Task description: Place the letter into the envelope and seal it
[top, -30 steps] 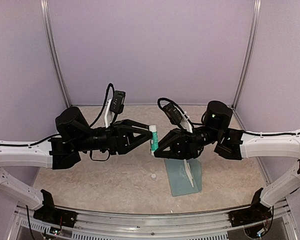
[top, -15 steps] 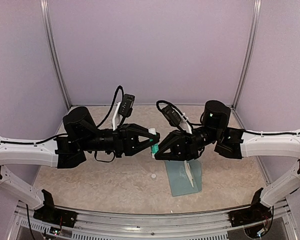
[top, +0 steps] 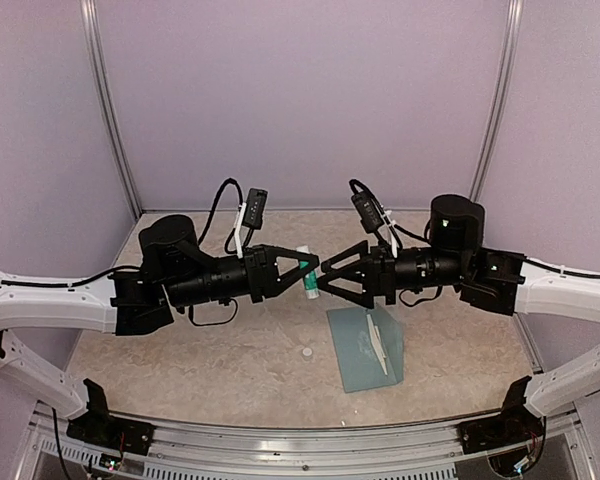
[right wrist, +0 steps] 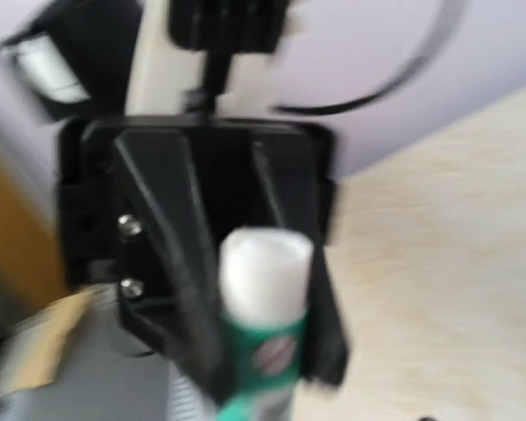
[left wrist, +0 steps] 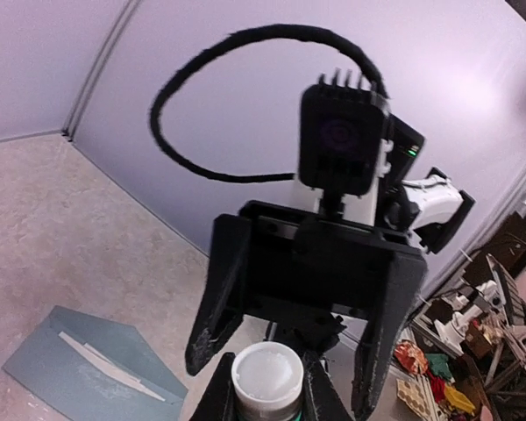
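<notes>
The right wrist view is blurred. It shows the left gripper holding the glue stick [right wrist: 265, 298], white on top and green below, and the right arm's own fingers cannot be made out there. Of the letter [top: 380, 345] only a narrow pale strip shows, lying across the envelope [top: 355, 365]; how far it sits inside I cannot tell. A small white thing [top: 306, 352] lies on the tabletop [top: 180, 350] just left of the envelope, too small to name.

The left fingers [left wrist: 318, 399] are clenched on the glue stick, above the middle of the tabletop. The right fingers [left wrist: 217, 298] are released and spread wide, their tips just beside the stick, not pressing it.

The envelope lies flat near the near edge, right of the middle, with bare tabletop around it. It is muted teal, and the left wrist view shows its pointed flap on one side.
</notes>
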{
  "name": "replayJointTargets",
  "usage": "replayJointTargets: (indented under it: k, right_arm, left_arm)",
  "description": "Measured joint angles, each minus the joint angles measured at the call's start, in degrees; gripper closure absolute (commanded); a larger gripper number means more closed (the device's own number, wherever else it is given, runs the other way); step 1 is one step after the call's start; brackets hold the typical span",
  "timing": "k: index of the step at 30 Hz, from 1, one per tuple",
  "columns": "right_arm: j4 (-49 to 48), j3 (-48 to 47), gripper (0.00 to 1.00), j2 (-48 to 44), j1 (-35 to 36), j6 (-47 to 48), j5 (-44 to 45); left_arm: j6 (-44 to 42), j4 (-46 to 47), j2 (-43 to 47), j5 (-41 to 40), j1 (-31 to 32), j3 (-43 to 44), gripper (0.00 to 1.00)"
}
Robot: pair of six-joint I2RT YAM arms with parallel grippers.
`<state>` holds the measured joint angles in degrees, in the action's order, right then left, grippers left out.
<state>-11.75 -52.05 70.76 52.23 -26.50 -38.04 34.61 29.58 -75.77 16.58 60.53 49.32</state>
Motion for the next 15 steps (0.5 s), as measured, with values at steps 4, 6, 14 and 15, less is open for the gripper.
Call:
replayJointTargets:
  k: [4,6,14,15]
  right_arm:
    - [5.9,-0.4,0.38,-1.4,3.4,2.8,13.8]
    - [8.5,-1.0,0.4,-1.1,5.2,3.7,19.4]
    - [12.5,-3.5,0.5,2.3,7.5,4.9,30.8]
    - [12.7,-4.0,0.52,3.3,7.5,5.0,31.6]
  left_arm:
    - [2.9,-4.0,0.0,-10.1,-0.1,0.5,0.91]
    - [4.9,-5.0,-0.1,-14.0,-0.1,0.5,0.91]
    - [9.2,-5.7,-2.4,-19.0,-0.1,0.6,0.91]
    - [9.4,-5.8,-2.6,-19.1,-0.1,0.6,0.91]
